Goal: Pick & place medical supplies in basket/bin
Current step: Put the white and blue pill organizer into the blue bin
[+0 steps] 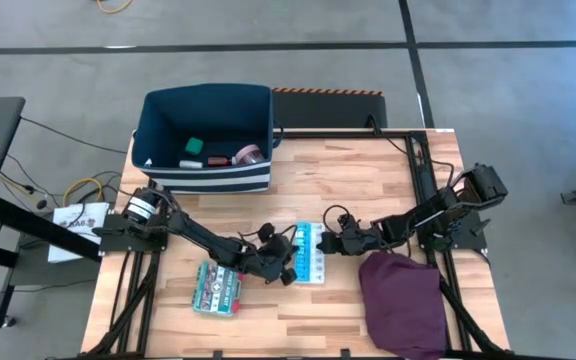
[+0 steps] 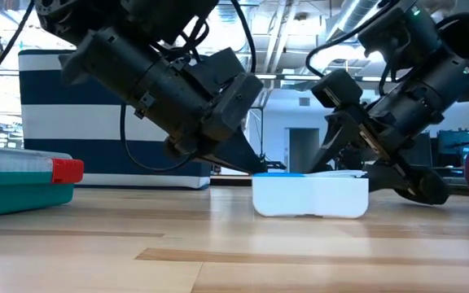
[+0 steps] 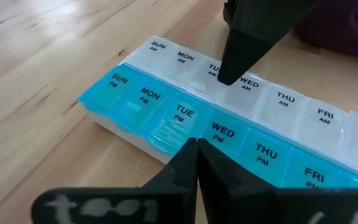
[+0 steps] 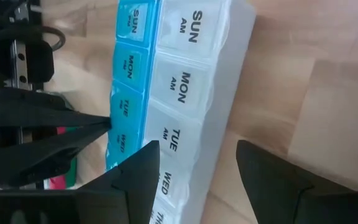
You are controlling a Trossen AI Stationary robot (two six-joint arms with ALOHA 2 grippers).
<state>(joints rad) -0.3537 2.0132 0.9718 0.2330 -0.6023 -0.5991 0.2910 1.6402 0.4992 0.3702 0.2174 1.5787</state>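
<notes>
Bin (image 1: 208, 120), navy with white stripes: you find it at the table's far edge, well beyond both claws; small items lie inside.
Purple cloth (image 1: 401, 297): on the near side of your right arm.
Green-red flat box (image 1: 218, 289): just beside your left claw.
Pill organizer (image 1: 308, 253), light blue and white: flat on the wood between your two claws.
Left gripper (image 3: 196, 148): fingers together, tips touching the organizer's blue edge.
Right gripper (image 4: 197, 163): fingers apart, straddling the white AM row.
</notes>
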